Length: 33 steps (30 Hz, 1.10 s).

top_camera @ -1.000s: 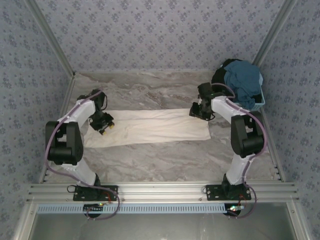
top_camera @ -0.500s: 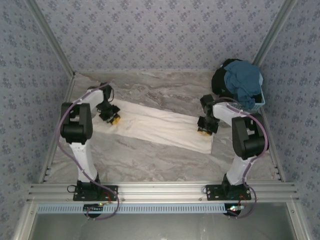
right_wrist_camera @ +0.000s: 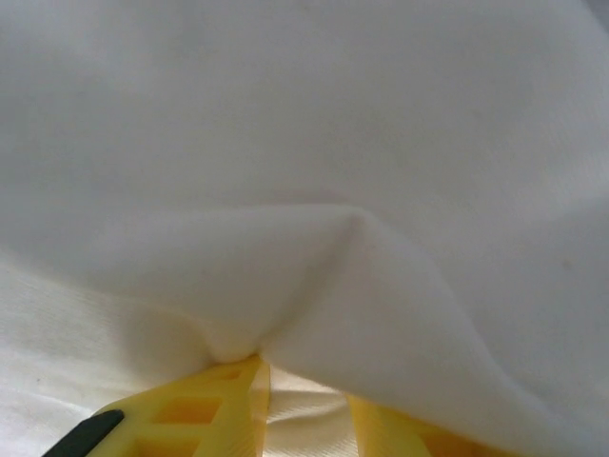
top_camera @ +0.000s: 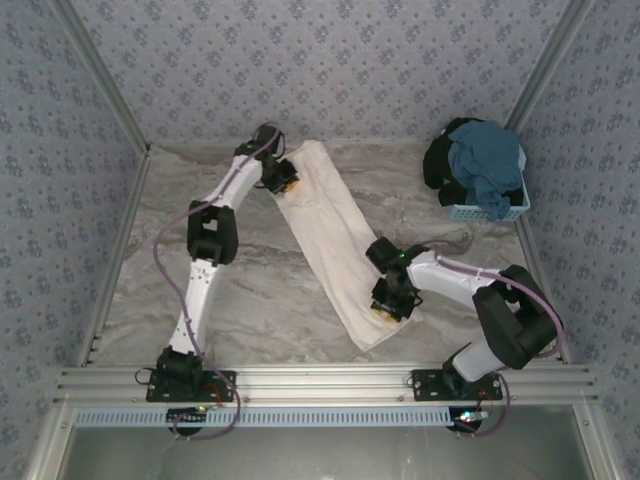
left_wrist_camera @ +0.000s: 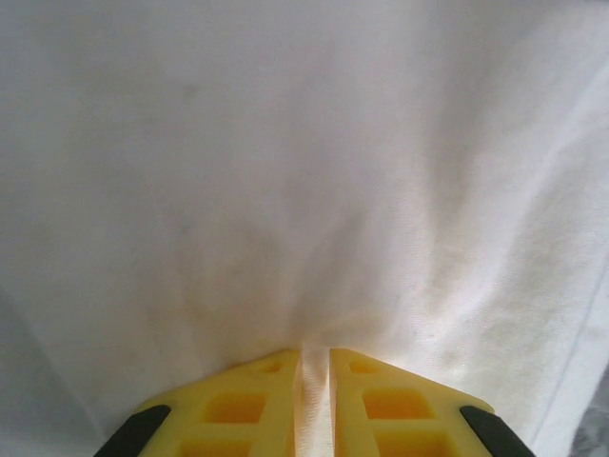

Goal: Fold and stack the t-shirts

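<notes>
Top external shows left end effector [top_camera: 284,184] and right end effector [top_camera: 386,311] each clamped on opposite ends of the cream towel [top_camera: 322,235], likely to stretch the strip flat on the bench [top_camera: 240,300] for folding.

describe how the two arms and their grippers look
The left arm and right arm have white links with chunky black joints, on black bases bolted to an aluminium rail. A lilac cable loops along each. The left gripper and right gripper have yellow plastic fingers with moulded pockets and black trim.
</notes>
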Tool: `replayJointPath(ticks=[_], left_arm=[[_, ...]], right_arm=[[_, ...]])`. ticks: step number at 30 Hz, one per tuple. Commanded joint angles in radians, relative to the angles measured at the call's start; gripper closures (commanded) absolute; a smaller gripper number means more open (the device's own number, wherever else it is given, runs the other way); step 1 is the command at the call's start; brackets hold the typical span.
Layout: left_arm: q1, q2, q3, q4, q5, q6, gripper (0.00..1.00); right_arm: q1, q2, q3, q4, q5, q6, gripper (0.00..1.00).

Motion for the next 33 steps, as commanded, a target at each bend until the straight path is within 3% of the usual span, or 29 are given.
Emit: replayJointPath(ticks=[1,6,9,13,17,19,25,28,33], left_arm=[[-0.030,0.109,0.132,0.002,0.056,-0.066,0.84],[-0.039,0.154,0.196,0.098,0.112,-0.120,0.80],[-0.040,0.122,0.249,0.075,0.113,-0.083,0.66],[-0.039,-0.011,0.264,-0.044,-0.007,-0.008,0.45],[-0.050,-0.182,0.184,-0.221,-0.095,0.049,0.43],[-0.067,-0.293,0.026,-0.271,-0.091,0.083,0.43],[-0.106,-0.786,-0.908,-0.121,0.102,0.050,0.49],[-0.149,-0.972,-1.271,-0.106,0.196,0.044,0.50],[-0.335,-1.185,-1.651,0.072,0.316,-0.113,0.49]], right_arm=[[0.081,0.068,-0.055,0.162,-0.089,0.229,0.66],[0.136,0.152,0.035,0.223,-0.157,0.314,0.65],[0.141,0.121,0.068,0.207,-0.156,0.328,0.59],[0.120,0.048,0.183,0.001,-0.091,0.234,0.54],[0.076,-0.077,0.261,-0.217,0.055,0.119,0.48],[0.036,-0.137,0.251,-0.253,0.089,0.056,0.46],[-0.127,-0.231,0.148,-0.273,0.039,-0.273,0.43],[-0.164,-0.221,0.110,-0.308,0.012,-0.401,0.41],[-0.190,-0.226,0.006,-0.233,-0.122,-0.468,0.36]])
